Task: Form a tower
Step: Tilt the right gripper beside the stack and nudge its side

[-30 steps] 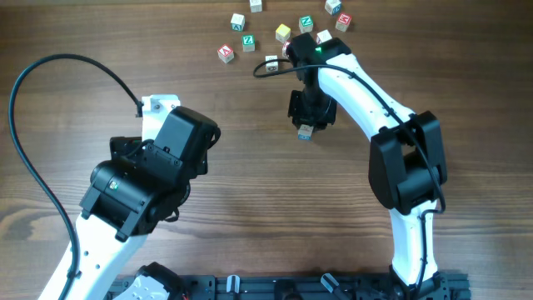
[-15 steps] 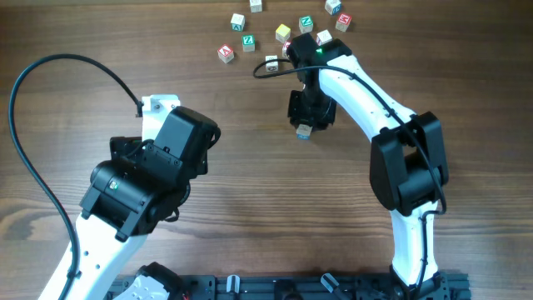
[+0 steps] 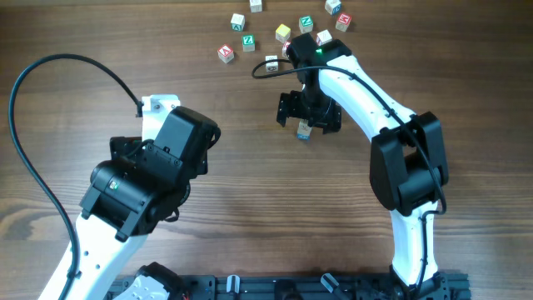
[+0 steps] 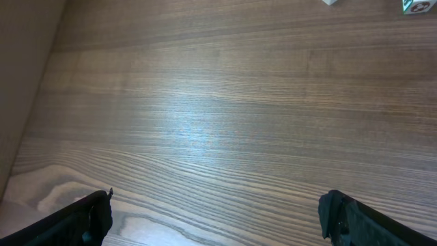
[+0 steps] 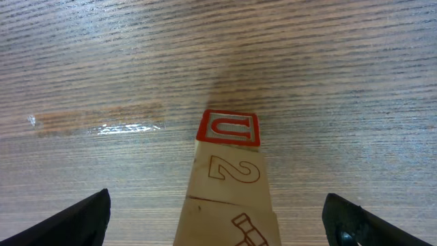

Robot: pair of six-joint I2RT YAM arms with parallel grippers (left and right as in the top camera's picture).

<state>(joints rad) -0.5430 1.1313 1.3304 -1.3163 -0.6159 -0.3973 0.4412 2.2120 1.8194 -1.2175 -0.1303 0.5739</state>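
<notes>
Tower (image 5: 229, 171) stands mid-table. Three cubes show in the wrist view, red U on top; the base is cut off, so possibly more. Right gripper (image 3: 309, 115) straddles it, jaws wide, touching nothing. Left gripper (image 4: 218, 222) is wide and empty over bare table (image 4: 205, 102). Loose cubes (image 3: 247, 41) lie at the far edge. Judged partly built, with more cubes probably left to add.

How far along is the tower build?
Done: a stack of small wooden alphabet cubes stands unaided, at least three high. In hand: nothing. The right tool is open astride the stack, and the left tool is open over bare wood. Left: several loose lettered cubes lie unstacked beyond it.
</notes>
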